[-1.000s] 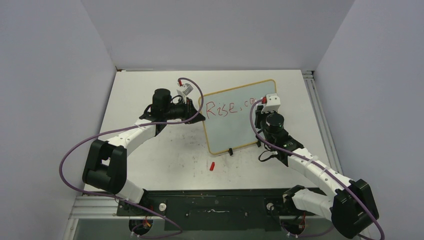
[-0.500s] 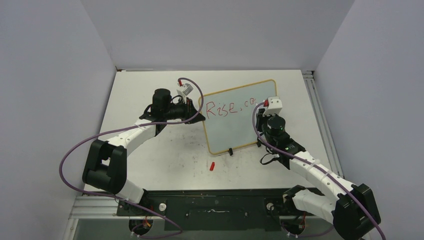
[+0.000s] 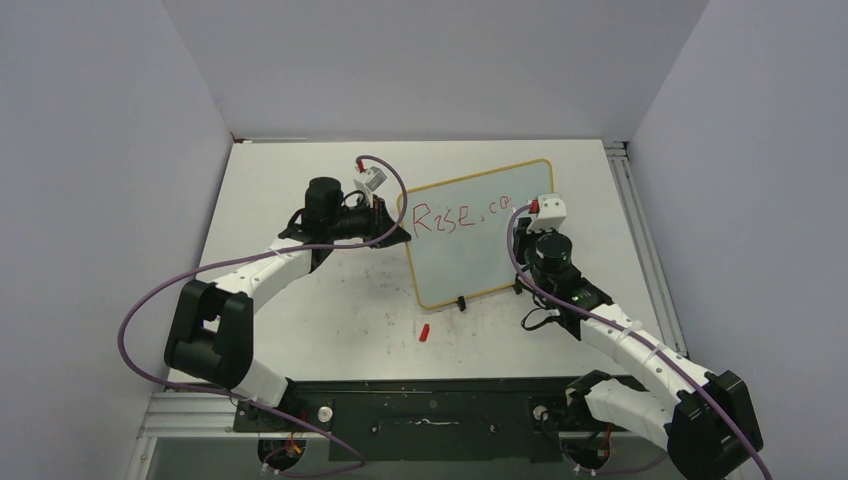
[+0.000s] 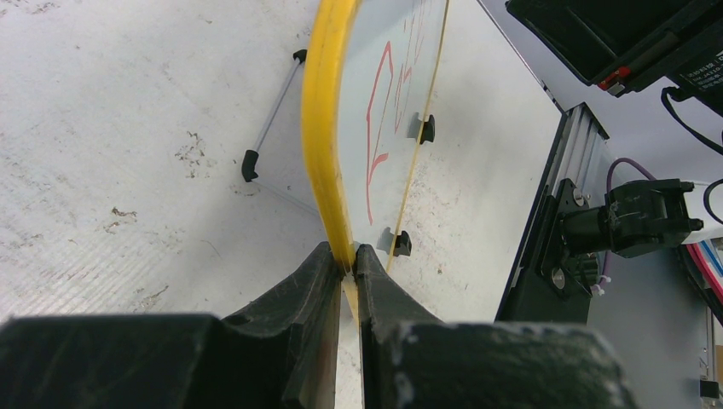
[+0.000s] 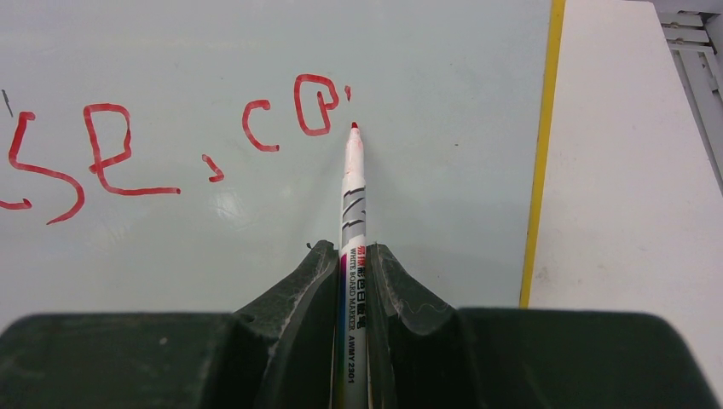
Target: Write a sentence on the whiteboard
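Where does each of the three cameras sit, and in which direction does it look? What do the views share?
Top external: high behind the robot, looking down on the table; left arm and right arm show, the whiteboard between them.
Left wrist: on the left arm, looking along the left gripper, shut on the whiteboard's yellow edge.
Right wrist: on the right arm, facing the writing surface; the right gripper holds the marker, tip near the red lettering.
Shared: whiteboard and lettering appear in all three.

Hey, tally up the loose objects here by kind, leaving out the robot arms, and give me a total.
whiteboard: 1
whiteboard marker: 1
small red cap: 1
Total: 3
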`<state>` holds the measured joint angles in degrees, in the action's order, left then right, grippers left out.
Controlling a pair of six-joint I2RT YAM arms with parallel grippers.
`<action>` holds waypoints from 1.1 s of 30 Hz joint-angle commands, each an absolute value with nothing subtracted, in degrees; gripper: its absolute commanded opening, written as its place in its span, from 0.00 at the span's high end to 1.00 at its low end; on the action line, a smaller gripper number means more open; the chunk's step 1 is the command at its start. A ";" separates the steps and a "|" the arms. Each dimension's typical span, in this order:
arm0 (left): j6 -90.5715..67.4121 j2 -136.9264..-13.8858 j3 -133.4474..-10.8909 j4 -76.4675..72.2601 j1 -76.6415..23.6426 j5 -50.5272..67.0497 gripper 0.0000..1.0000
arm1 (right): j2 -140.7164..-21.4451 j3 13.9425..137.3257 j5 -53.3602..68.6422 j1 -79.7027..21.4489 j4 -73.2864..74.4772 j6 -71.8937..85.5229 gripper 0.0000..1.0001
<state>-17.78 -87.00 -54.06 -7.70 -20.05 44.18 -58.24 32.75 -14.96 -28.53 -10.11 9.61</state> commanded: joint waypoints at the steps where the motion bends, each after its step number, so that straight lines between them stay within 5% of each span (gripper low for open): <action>1: -16.70 -84.70 -56.60 -8.61 -20.04 44.58 1.00 | -57.91 33.57 -14.75 -28.35 -11.91 9.66 0.95; 33: -16.52 -85.34 -56.65 -8.53 -20.04 44.60 1.00 | -62.94 37.17 -14.92 -28.22 -14.76 7.72 0.95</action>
<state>-17.78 -87.00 -54.06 -7.49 -20.03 44.12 -61.63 33.61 -14.63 -28.53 -11.94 9.02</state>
